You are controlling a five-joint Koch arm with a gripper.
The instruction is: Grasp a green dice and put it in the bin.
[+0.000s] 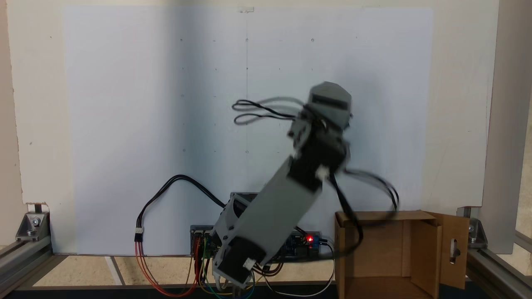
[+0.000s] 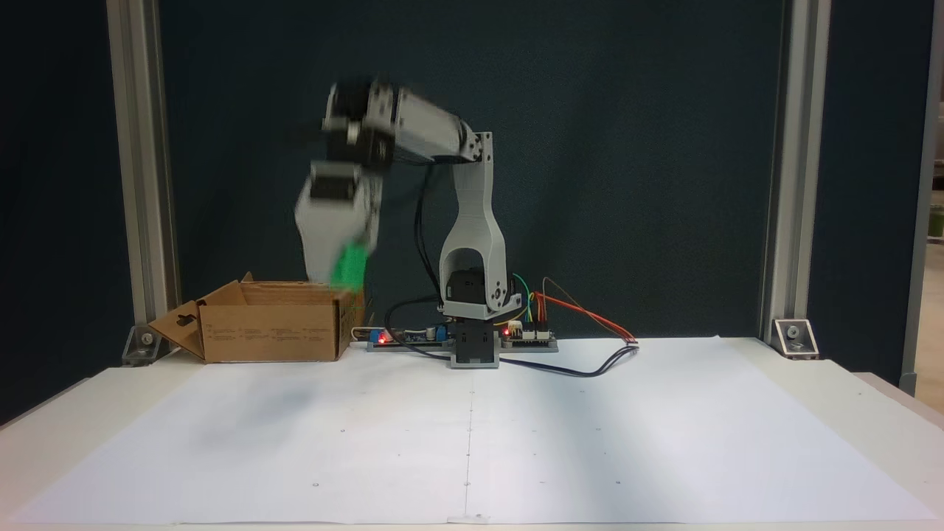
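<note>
The green dice point(image 2: 349, 267) shows as a blurred green patch at the lower tip of my gripper point(image 2: 344, 265), which hangs over the white sheet, well in front of the bin. The gripper is shut on it. The bin point(image 2: 269, 332) is a brown cardboard box at the left of the table, with a slotted flap point(image 2: 179, 328) folded out. In a fixed view from above, the bin point(image 1: 382, 249) sits at the bottom right, and the blurred arm point(image 1: 316, 141) reaches out over the white sheet, hiding the fingers and the dice.
A white paper sheet point(image 2: 472, 435) covers the table. The arm's base point(image 2: 473, 324) and its circuit boards point(image 2: 527, 335) with coloured wires stand beside the bin. Aluminium frame posts point(image 2: 140, 177) rise at the corners.
</note>
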